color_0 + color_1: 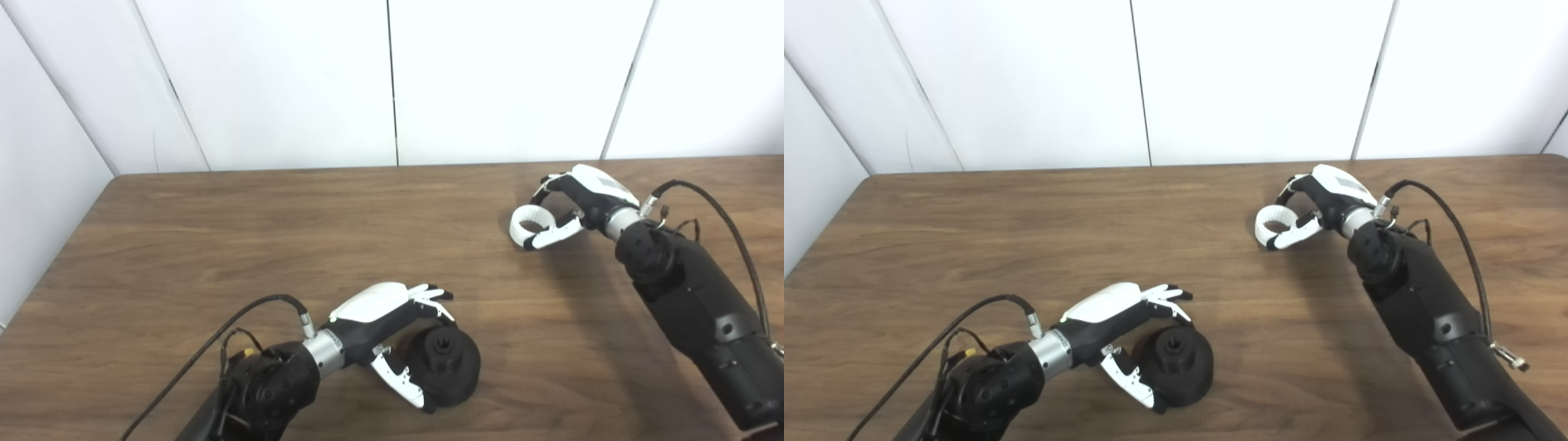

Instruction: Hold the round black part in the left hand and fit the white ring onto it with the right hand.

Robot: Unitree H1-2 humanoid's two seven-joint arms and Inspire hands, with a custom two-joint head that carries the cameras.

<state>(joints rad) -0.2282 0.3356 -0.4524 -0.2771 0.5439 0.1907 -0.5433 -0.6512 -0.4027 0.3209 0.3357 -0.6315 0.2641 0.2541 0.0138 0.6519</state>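
Note:
The round black part (444, 364) rests on the table near the front, with a toothed hub on top. My left hand (392, 324) is open around its left side: the fingers (432, 297) reach past its far edge and the thumb (398, 376) lies against its near left side. The white ring (528, 222) is at the right rear of the table, at or just above the tabletop. My right hand (579, 202) is closed on it, with curled fingers (542, 187) at its far side and the thumb (554, 233) along its near side.
The wooden table (306, 245) ends at a white panelled wall behind and on the left. Black cables (257, 306) loop from both wrists, one beside the left forearm and one over the right forearm (723, 208).

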